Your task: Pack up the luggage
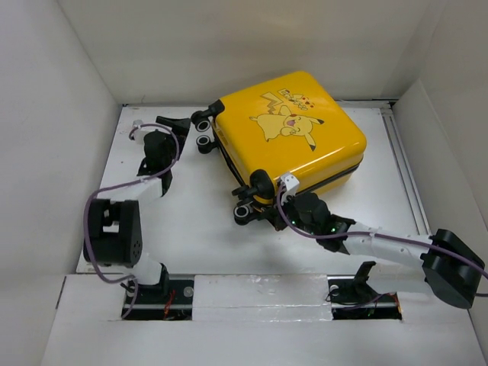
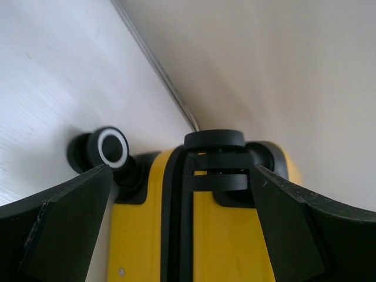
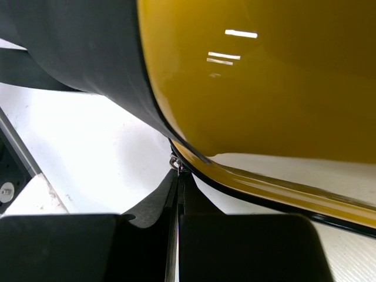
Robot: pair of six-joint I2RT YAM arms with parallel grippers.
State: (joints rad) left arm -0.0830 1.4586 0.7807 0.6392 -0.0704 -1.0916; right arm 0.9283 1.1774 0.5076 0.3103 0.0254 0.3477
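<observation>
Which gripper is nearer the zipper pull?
Right. The right gripper is shut on the zipper pull at the near seam of the luggage; the left gripper is open at its far wheeled corner, well away.

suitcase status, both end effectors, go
Left end effector open at wheel end of suitcase. Right end effector shut on zipper pull, near corner. Lid down, lying flat. Nothing seen blocking.
</observation>
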